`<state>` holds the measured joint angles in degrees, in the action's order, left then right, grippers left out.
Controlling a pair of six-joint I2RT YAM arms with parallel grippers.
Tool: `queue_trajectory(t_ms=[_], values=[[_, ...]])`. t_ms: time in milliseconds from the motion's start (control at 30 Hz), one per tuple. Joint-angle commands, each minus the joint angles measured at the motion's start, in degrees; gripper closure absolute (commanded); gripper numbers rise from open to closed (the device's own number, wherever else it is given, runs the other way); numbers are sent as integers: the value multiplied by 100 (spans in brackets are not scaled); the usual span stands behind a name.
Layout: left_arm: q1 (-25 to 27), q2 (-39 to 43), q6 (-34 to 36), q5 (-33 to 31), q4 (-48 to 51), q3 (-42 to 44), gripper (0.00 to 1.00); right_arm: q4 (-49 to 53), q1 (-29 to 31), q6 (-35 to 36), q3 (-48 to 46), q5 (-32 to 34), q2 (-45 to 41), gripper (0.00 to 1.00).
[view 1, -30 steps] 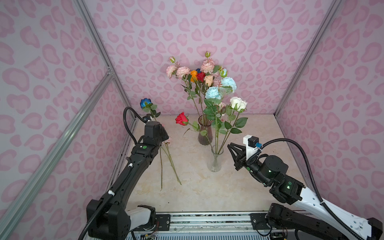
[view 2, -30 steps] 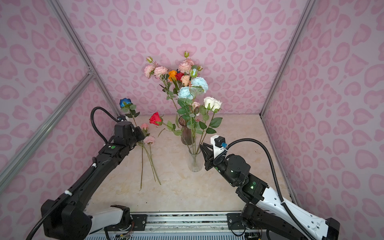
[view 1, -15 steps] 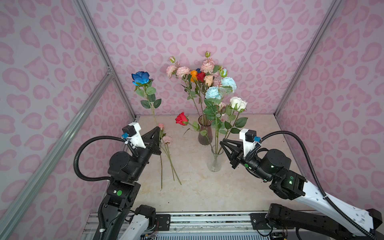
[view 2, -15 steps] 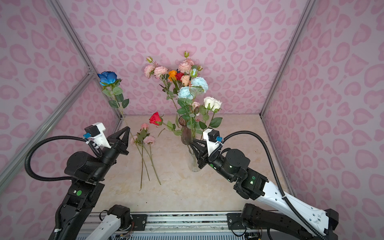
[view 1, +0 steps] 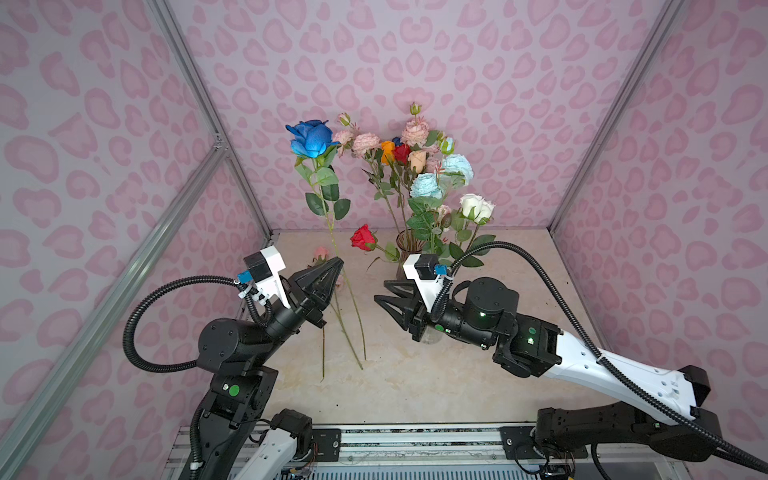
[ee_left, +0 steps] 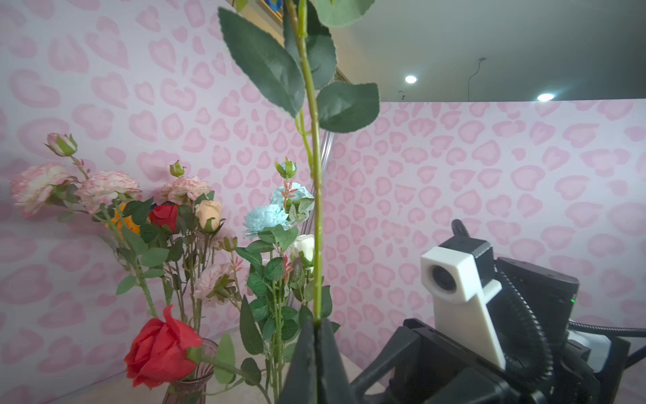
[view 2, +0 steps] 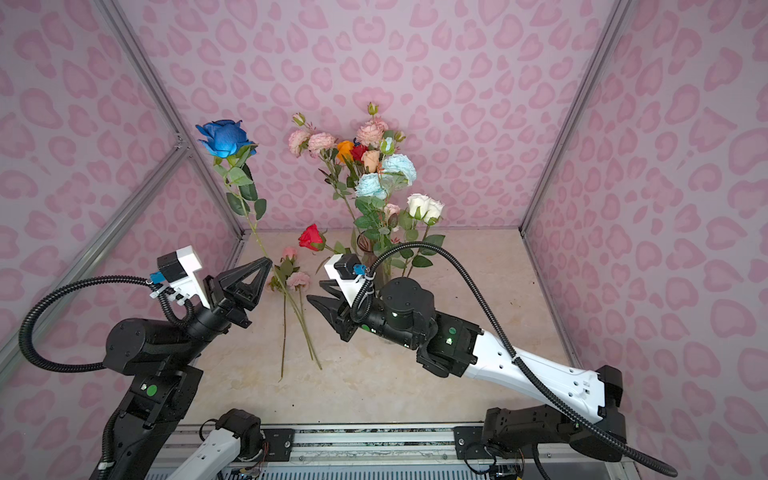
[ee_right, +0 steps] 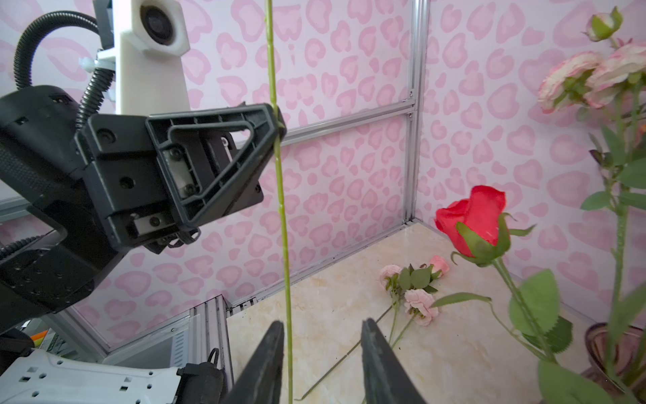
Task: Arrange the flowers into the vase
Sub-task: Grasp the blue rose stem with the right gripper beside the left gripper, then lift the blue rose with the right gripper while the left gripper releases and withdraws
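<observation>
My left gripper is shut on the green stem of a dark blue rose and holds it upright above the table's left half. My right gripper is open and empty, pointing at that stem from a short way to its right. Behind it, a tinted glass vase holds pink, orange and red flowers, and a clear one holds light blue flowers and a red rose that leans out low. Pale pink flowers lie on the table.
The clear vase with white roses stands mostly hidden behind my right wrist. Pink patterned walls with metal posts close in the left, back and right. The pink flowers' long stems stretch toward the front rail.
My left arm has raised the blue rose from low at the left wall and carried it toward the middle. My right gripper has swung left, past the clear vase, and opened wider.
</observation>
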<state>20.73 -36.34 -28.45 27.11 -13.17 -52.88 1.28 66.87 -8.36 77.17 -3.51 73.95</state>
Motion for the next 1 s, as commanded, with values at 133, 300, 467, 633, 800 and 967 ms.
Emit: queue_trajectory(t_ms=[133, 300, 467, 633, 800, 967], values=[[348, -66, -58, -81, -542, 215, 97, 72, 3, -14, 569, -129, 596, 62], [397, -108, -21, -101, -575, 244, 97, 0, -7, -120, 677, -183, 769, 74], [436, -137, -5, -112, -592, 302, 97, -123, -14, -128, 637, -227, 774, 93], [441, -137, 88, -132, -471, 277, 72, -56, -14, 3, 625, -182, 768, 100], [441, 140, 299, -881, -20, 312, 43, 5, -7, 169, 437, 124, 561, 100], [441, 671, 274, -2101, 192, 740, 40, 144, 0, 543, 251, 750, 98, 100]])
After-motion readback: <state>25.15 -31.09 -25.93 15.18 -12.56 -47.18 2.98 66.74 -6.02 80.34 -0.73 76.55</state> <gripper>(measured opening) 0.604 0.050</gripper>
